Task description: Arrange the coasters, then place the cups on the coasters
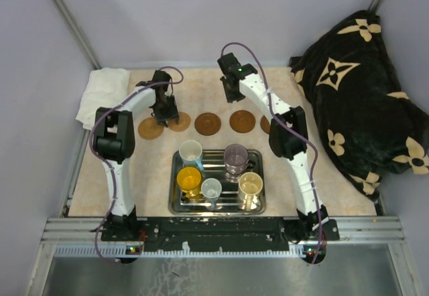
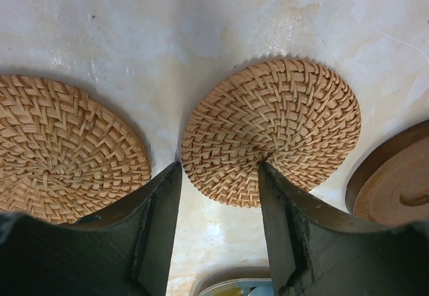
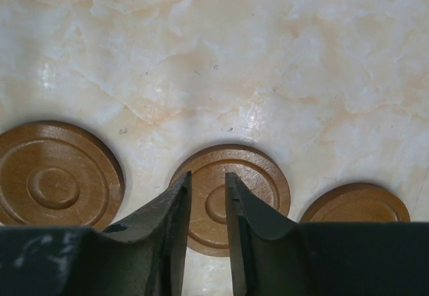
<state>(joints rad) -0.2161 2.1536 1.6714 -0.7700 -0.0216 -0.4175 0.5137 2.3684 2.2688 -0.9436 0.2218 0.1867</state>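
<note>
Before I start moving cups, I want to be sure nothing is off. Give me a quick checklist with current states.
1. Row laid out: two round woven rattan coasters and three round brown wooden coasters lie flat in a line: ok.
2. Woven pair apart, narrow gap between: ok.
3. Left end effector open, empty, above a woven coaster: ok.
4. Right end effector jaws slightly apart, empty, above a wooden coaster: ok.
5. Five small handled mugs upright in the rectangular steel tray: ok.
6. Mugs on coasters: none, not ok.
</note>
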